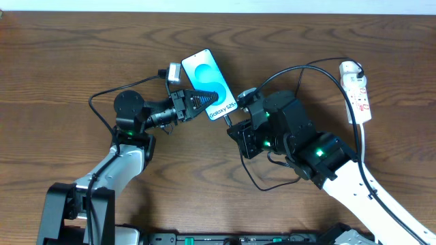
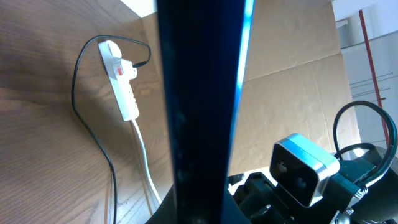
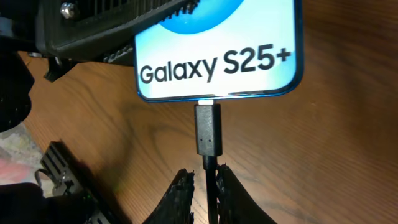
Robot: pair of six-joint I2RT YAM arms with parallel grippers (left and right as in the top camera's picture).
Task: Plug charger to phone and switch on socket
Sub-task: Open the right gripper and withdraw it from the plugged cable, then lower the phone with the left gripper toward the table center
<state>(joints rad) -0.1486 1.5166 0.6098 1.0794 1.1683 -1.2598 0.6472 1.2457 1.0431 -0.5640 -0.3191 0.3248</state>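
At the near edge: both arms rise from the bottom of the overhead view and lean inward over the wooden table (image 1: 61, 47).
Right gripper (image 3: 204, 183): its fingertips show best in the right wrist view. They are narrowly parted with the black cable running up between them. Whether they pinch it cannot be told.
Charger (image 3: 207, 129): the small black connector stands straight, its end butted against the middle of the phone's bottom edge. Overhead, this joint shows just beside the right gripper.
Left gripper (image 1: 203, 97): clamped across the phone from the left, with one black finger lying over the screen.
Phone (image 1: 208, 71): mid-table and angled, its top corner pointing toward the far edge. It is slim and black-edged, with a cyan-and-white screen. The right wrist view reads "Galaxy S25+" along its lower end. The left wrist view shows it only edge-on, as a dark bar with a cyan sliver.
Socket (image 1: 359, 92): a narrow white strip at the far right, well apart from the phone. A black cable arcs from its far end toward the right arm, and a white cord (image 1: 362, 139) trails back toward the near edge.
Switch: the left wrist view shows a red mark on the strip. Its position cannot be told.
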